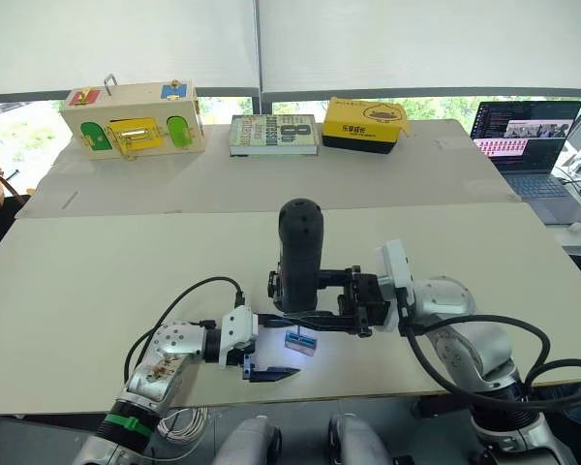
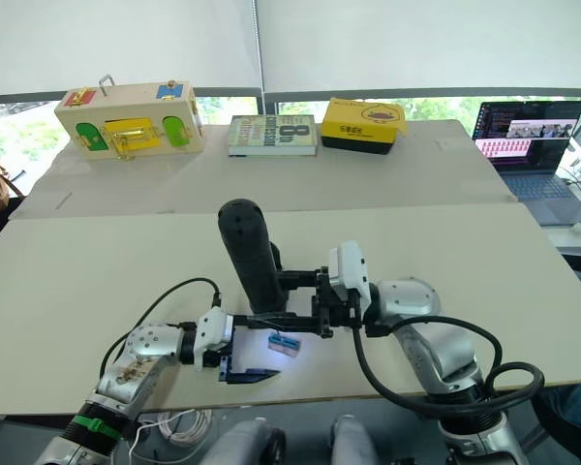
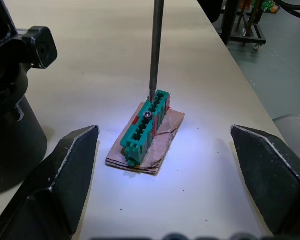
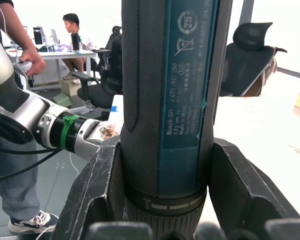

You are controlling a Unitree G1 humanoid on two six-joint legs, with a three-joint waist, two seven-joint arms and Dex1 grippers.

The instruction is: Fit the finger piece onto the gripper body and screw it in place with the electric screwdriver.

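**Green block between spread fingers, bit beside its screw**

Green plastic, a small terminal block [image 3: 145,125], lies on a scrap of brown cardboard [image 3: 162,142] at about 6 o'clock on the pale surface [image 1: 97,281], close to its near edge and lit by a bluish-white glow. The left pincer [image 3: 164,132] is released: its two black fingers [image 3: 65,170] stand wide apart, one on each side of the block, touching neither the block nor the cardboard.

The thin metal bit of the electric screwdriver [image 1: 300,242] comes down from above. Its tip rests on the top of the block, just beside a small screw head. The tool stands nearly upright over the block, rounded end up. The right pincer [image 4: 162,170], reaching in from 4 o'clock, is clenched on the thick barrel, one finger pressed against each side.

In the left wrist view the gripper body [image 3: 10,100] stands on its round base near the block but apart from it, on the far side from the robot.

Well beyond, along the far edge, sit a wooden latch box [image 1: 131,121] at 11 o'clock, a book [image 1: 274,134] at 12 and a yellow box [image 1: 365,124] just beside it. An open laptop [image 1: 528,136] is at 2 o'clock.
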